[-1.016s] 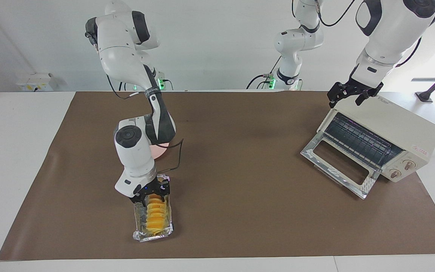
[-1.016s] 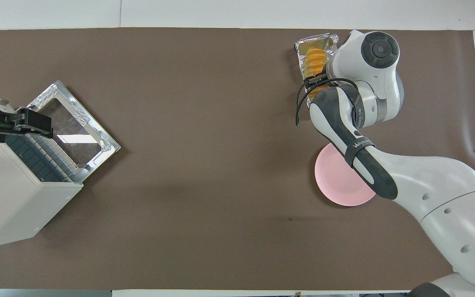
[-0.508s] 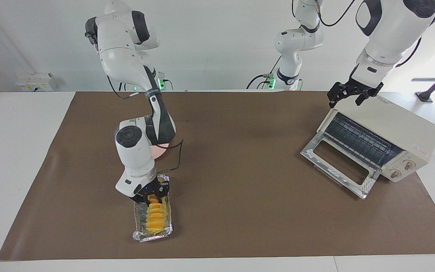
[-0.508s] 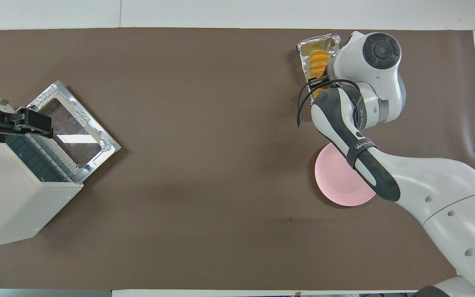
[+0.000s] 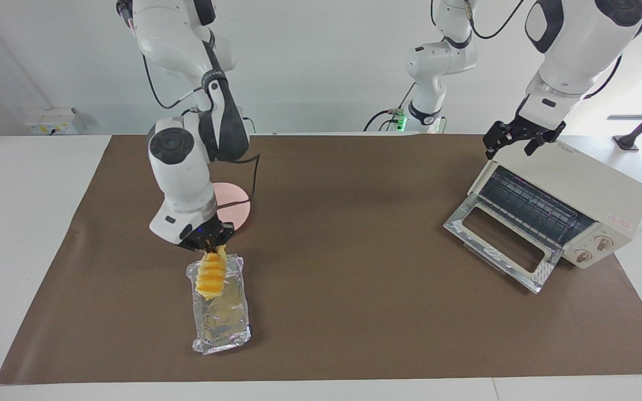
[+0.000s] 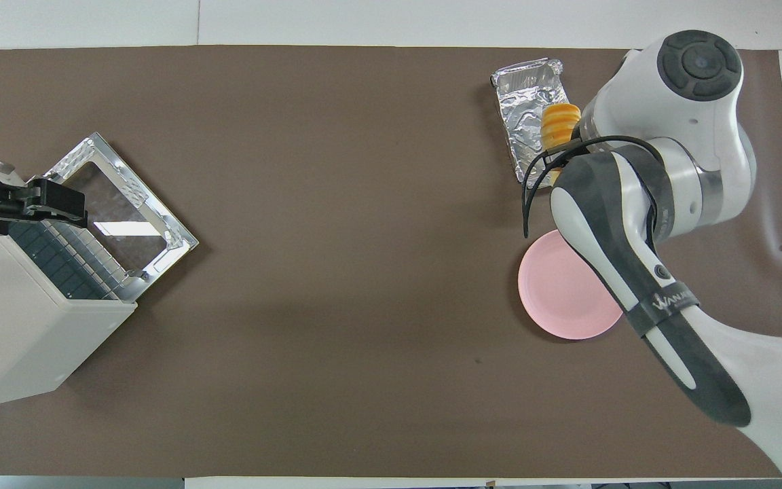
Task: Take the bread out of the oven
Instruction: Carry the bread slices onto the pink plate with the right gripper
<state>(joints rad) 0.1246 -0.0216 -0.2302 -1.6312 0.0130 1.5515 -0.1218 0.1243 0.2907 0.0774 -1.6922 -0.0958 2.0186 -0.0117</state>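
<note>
Foil tray (image 5: pixel 220 309) lying under right gripper (image 5: pixel 207 245), clamping bread (image 5: pixel 211 277) by end; loaf risking slipping. Left gripper (image 5: pixel 520 137) hanging agape over oven (image 5: pixel 588 192).

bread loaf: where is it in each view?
Facing view: the bread hangs from the right tool, over the foil tray, lower part of the picture.
Overhead view: the bread is near the top, beside the tray.
Shared landmark: the pink plate.
</note>
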